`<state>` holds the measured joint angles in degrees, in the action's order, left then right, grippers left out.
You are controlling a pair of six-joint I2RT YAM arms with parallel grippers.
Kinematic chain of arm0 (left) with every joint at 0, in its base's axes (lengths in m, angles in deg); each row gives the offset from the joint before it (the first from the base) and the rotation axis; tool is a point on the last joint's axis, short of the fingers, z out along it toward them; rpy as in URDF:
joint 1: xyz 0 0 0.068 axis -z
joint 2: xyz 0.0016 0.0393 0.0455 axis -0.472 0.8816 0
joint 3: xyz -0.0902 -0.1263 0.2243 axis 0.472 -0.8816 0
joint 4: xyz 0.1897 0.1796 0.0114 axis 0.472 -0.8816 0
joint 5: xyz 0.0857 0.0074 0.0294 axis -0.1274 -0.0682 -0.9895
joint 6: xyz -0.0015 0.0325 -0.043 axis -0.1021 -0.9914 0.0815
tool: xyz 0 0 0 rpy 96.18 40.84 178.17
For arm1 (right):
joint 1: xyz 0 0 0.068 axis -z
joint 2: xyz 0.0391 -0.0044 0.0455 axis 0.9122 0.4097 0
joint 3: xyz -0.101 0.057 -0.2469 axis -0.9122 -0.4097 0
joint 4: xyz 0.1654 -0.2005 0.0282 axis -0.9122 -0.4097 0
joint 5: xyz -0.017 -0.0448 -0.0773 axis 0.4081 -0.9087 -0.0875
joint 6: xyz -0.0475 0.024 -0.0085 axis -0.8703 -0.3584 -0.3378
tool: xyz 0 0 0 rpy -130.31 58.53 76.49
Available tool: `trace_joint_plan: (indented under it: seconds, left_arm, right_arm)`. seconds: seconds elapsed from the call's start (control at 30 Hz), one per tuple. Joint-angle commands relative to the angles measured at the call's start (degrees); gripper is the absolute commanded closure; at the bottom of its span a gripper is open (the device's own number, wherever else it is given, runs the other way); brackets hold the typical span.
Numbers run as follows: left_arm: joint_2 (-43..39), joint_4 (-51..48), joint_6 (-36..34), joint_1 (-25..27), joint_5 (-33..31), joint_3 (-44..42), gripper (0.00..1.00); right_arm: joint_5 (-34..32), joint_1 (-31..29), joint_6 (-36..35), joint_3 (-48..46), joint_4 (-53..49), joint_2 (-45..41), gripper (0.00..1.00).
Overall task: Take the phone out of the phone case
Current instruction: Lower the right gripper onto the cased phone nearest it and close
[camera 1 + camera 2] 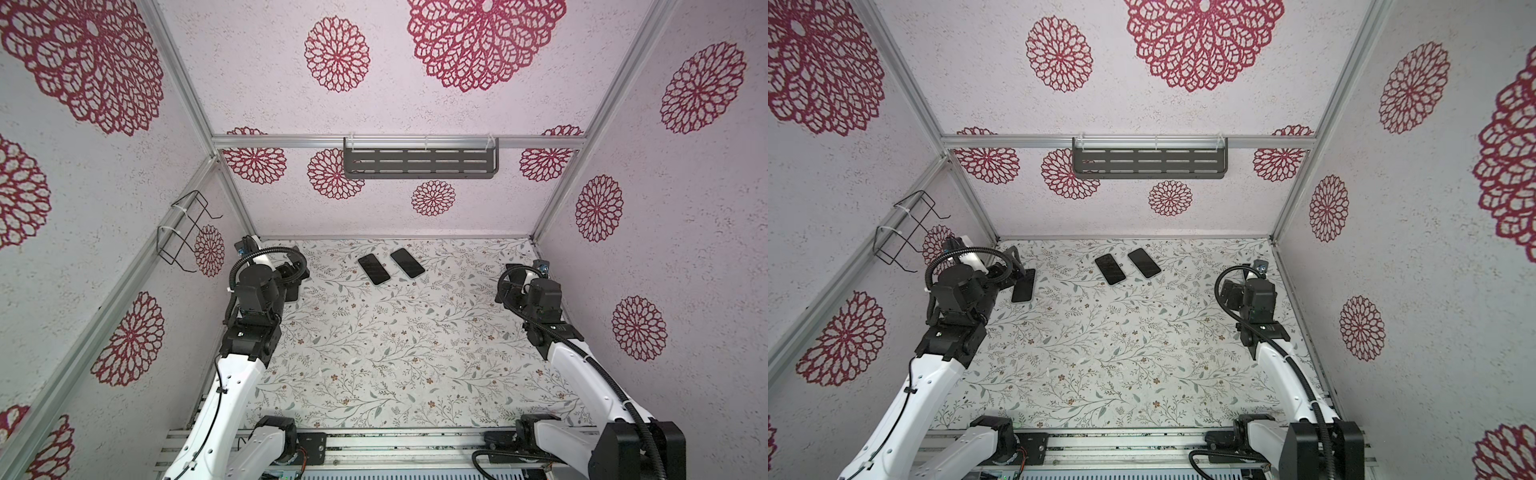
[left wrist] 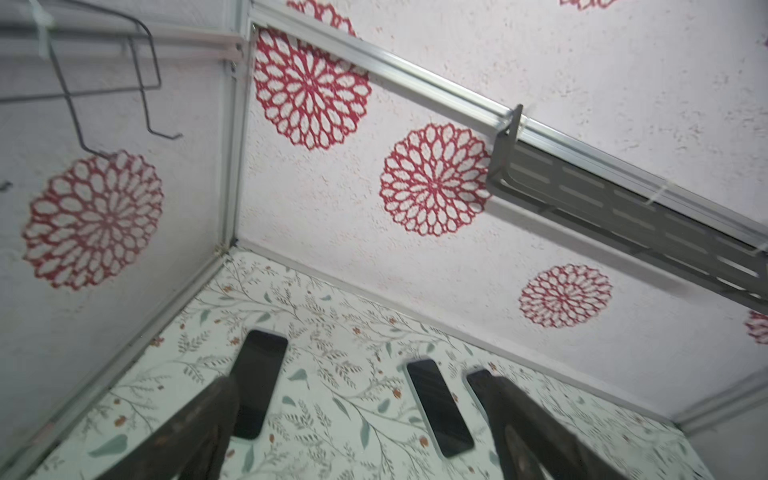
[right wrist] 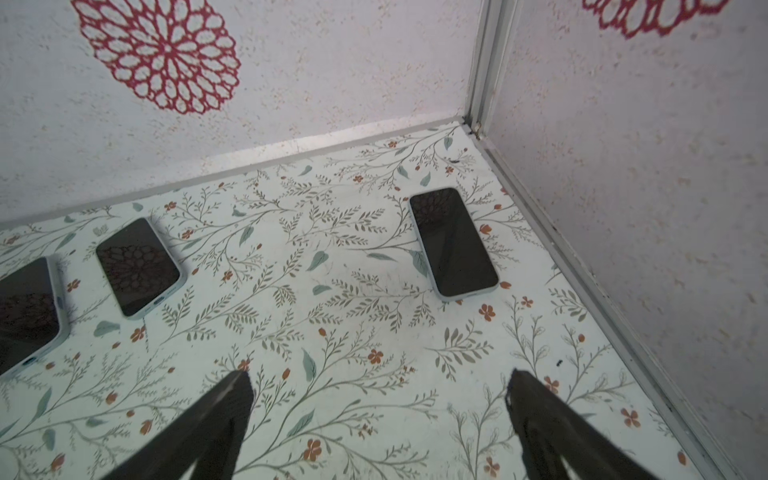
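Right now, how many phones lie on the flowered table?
4. One dark-screened rectangular phone lies beside the left arm; two lie side by side near the back wall; one lies near the right wall, seen from the right wrist. The arms may hide others.

On the flowery table, upper middle of the frame: a black phone just beside a second phone, both flat, screens up. Left arm and right arm at the sides. Grey shelf on the back wall.
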<state>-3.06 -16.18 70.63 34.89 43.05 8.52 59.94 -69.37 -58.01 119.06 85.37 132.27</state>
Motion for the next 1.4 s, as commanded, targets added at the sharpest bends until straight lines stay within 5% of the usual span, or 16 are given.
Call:
trace_joint_plan:
  seconds: [0.0,0.4,0.67,1.37]
  left_arm:
    - [1.2,-17.7,8.5,0.8,4.6,2.8,0.03]
    - [9.4,-29.0,12.1,6.1,6.4,8.9,0.03]
    - [16.1,-27.0,12.7,13.4,6.3,11.0,0.03]
    - [26.2,-24.6,12.5,16.0,8.3,13.6,0.03]
  right_arm:
    - [1.2,0.3,1.8,4.7,-12.8,0.6,0.01]
    - [3.8,7.0,-3.0,24.5,-21.3,24.2,0.01]
    - [6.5,11.4,-8.0,37.7,-24.4,41.6,0.01]
    - [10.0,15.9,-14.1,59.5,-32.9,62.8,0.01]
